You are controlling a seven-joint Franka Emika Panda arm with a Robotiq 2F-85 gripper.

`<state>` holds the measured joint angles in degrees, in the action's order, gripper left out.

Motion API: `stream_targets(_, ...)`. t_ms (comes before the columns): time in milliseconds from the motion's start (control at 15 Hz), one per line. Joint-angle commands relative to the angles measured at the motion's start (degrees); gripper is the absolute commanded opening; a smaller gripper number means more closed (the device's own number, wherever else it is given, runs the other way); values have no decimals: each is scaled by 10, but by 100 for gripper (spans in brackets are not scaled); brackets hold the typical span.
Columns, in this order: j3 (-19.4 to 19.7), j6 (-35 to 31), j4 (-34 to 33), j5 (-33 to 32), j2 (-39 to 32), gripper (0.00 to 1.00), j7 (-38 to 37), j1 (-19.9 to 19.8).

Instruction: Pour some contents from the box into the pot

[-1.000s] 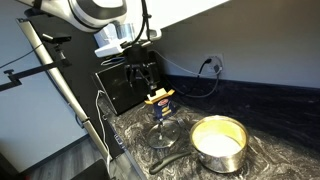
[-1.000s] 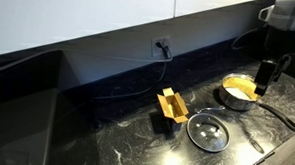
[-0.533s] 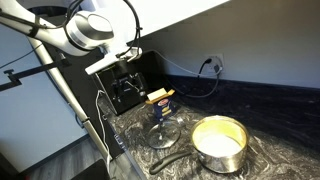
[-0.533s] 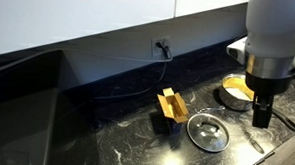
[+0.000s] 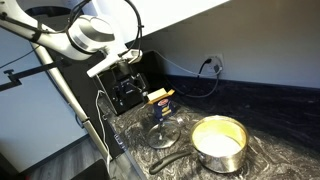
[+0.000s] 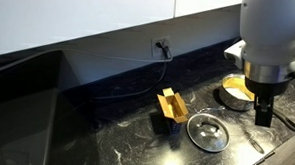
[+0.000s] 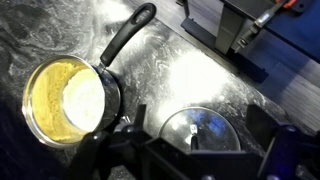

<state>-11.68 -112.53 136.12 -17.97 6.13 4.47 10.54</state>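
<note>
Found the dark two-fingered Robotiq gripper (image 6: 262,106) at the right edge of an exterior view, hung under a bulky white wrist and pointed down at the counter. Caught it again along the bottom of the wrist view (image 7: 190,162), jaws spread wide with nothing held between them.

Met first, just above the gripper in the wrist view, a flat round glass lid with a knob (image 7: 200,130), laid on the dark marbled countertop (image 7: 205,70). Placed the same lid low and right of centre in an exterior view (image 6: 206,131), and low and centre in an exterior view (image 5: 163,133).

Located the round shiny steel saucepan with yellowish interior (image 7: 70,100) at the left of the wrist view, its long dark handle (image 7: 125,40) angled toward the top centre. Noted it partly hidden behind the gripper in an exterior view (image 6: 237,91), and at lower right in an exterior view (image 5: 218,142).

Spotted the small yellow-orange and dark blue cardboard box (image 6: 167,106) on the counter at mid-frame, left of the lid and well apart from the gripper. Saw it just above the lid in an exterior view (image 5: 160,98). Could make out that it stood upright.

Marked a wall outlet with a plugged cable (image 6: 161,45) higher up, behind the box.
</note>
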Motion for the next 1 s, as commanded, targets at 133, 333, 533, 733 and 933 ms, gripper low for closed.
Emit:
stream_targets(133, -36, 40, -18, -138, -69, 100, -16, 28)
stream_targets(333, -52, 58, -21, -211, -108, 100, -19, 52)
stream_targets(533, -63, 85, -26, -278, -140, 100, -7, 76)
stream_targets(733, -73, 108, -25, -340, -161, 100, 14, 96)
stream_targets(933, -82, 124, -20, -399, -175, 100, 43, 108)
